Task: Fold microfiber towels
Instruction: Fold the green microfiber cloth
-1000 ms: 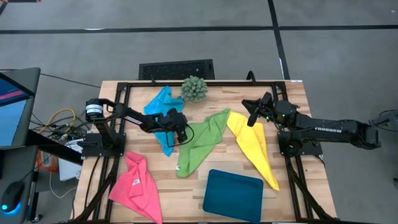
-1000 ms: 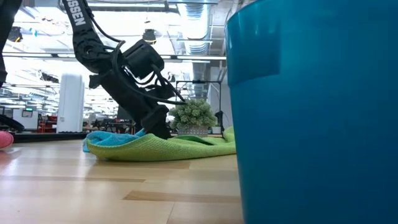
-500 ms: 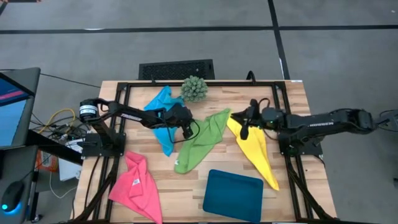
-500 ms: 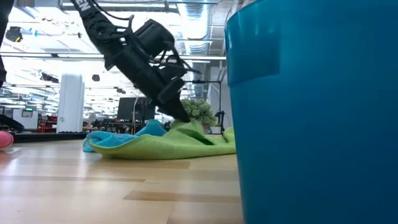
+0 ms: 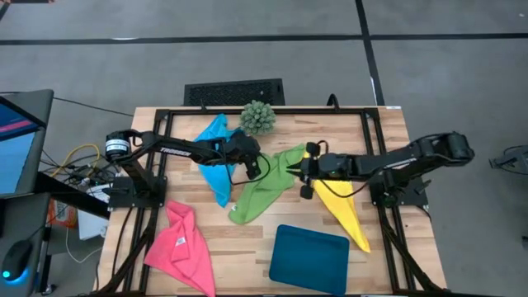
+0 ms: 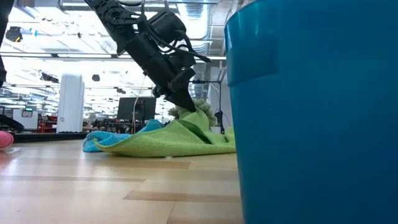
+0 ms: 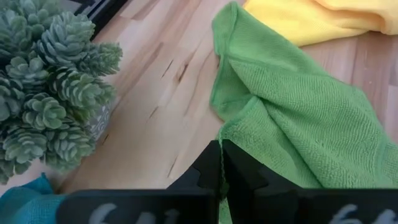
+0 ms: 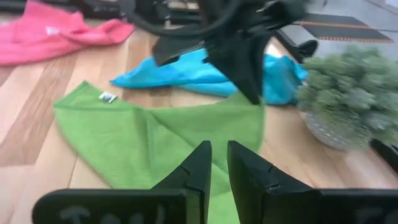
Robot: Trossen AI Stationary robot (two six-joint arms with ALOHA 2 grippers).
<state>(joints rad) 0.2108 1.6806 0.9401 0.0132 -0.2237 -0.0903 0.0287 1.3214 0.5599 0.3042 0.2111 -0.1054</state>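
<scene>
The lime green towel (image 5: 264,191) lies crumpled at mid-table. My left gripper (image 5: 252,167) is shut on its far-left edge. The low view shows the cloth pulled up into a peak (image 6: 191,118) there. My right gripper (image 5: 304,170) reaches in from the right and hovers over the green towel's right part (image 8: 186,134). Its fingers stand a narrow gap apart and hold nothing. The sky blue towel (image 5: 216,153) lies behind my left gripper. The yellow towel (image 5: 342,202) lies under my right arm. The hot pink towel (image 5: 181,247) lies at the near left. My left gripper pinches the green towel's edge (image 7: 231,127) between its two shut fingers. The fingers slant down from the table's left. The held part is raised off the table, and the rest of the towel slopes down and lies on the wood (image 6: 155,146).
A dark teal tray (image 5: 309,254) stands at the near edge and fills the right of the low view (image 6: 311,112). A spiky green ball plant (image 5: 258,117) stands at the far edge, close to my left gripper. A black frame borders the table.
My left gripper has gone up and toward the table's right and far side with the green towel's edge. The held part has risen into a peak, and the towel's near end has slid after it. My right gripper has moved toward the table's left, from over the yellow towel to the green one.
</scene>
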